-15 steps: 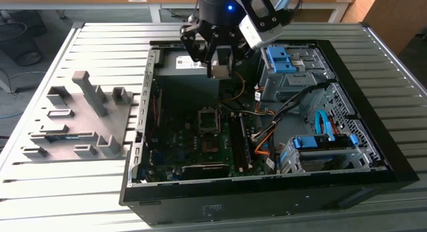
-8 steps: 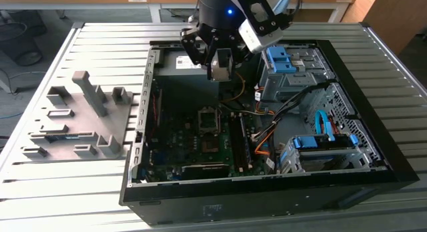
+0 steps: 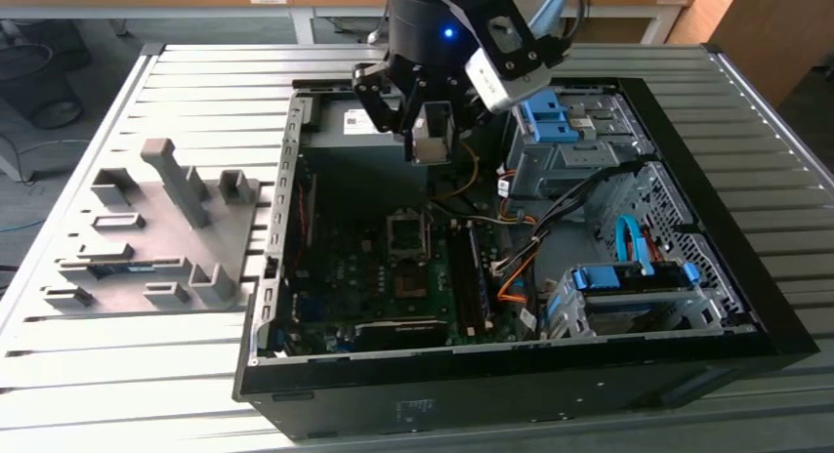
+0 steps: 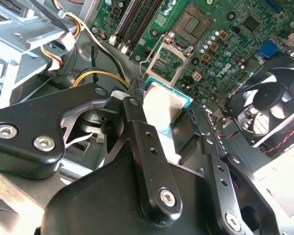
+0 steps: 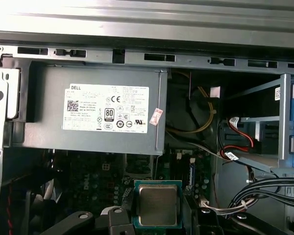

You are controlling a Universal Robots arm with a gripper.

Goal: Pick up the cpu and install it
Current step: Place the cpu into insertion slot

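The cpu (image 5: 158, 204) is a small square chip with a silvery metal top and a green rim. It is clamped between the black fingers of my gripper (image 5: 158, 216), which is shut on it. In the exterior view the gripper (image 3: 431, 145) hangs over the far part of the open computer case (image 3: 521, 370), with the cpu (image 3: 432, 139) held above the motherboard. The open cpu socket (image 3: 406, 233) lies lower on the board, apart from the chip. In the second wrist view the cpu (image 4: 164, 104) hovers well short of the socket (image 4: 167, 58).
A grey power-supply box (image 5: 98, 115) with a white label sits at the case's far end. A black fan (image 4: 269, 98) flanks the socket, and memory slots (image 4: 137, 19) run beside it. Blue drive cages (image 3: 626, 277) and cable bundles (image 3: 521, 258) fill the exterior view's right. A grey fixture (image 3: 156, 228) stands outside the case.
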